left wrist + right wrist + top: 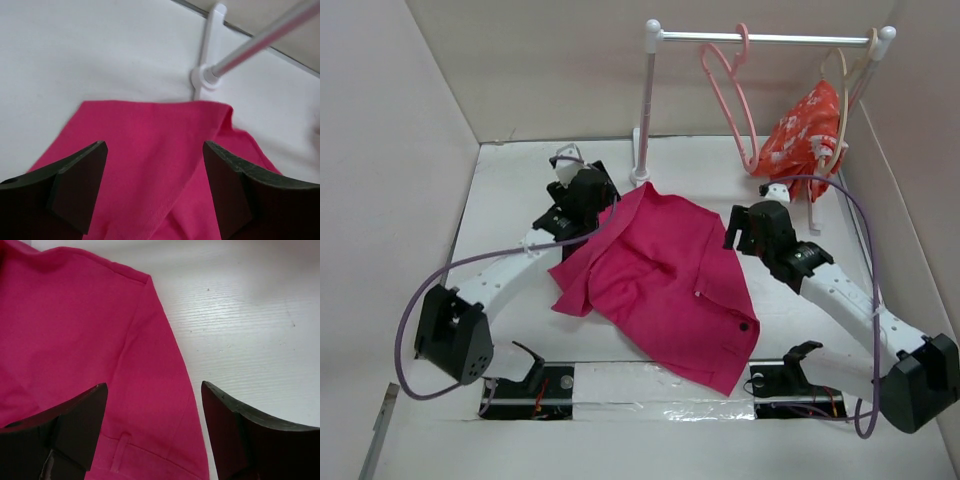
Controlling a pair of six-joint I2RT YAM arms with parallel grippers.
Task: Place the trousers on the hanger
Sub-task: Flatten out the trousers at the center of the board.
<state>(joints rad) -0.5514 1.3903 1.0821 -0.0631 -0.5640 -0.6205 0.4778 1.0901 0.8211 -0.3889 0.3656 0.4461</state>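
1. Top external: trousers (665, 280) flat on tabletop (510, 200), long axis far-left to near-right.
2. Left pincer (154, 150), right pincer (154, 390): both released, empty, at opposite trouser edges.
3. Hanger (732, 105): on rail (770, 38) beyond, nearer right arm.

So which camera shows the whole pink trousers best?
The top external view: the trousers lie spread on the table, with most of their outline visible. The left wrist view shows only one end near the rack. The right wrist view shows only one edge with a seam.
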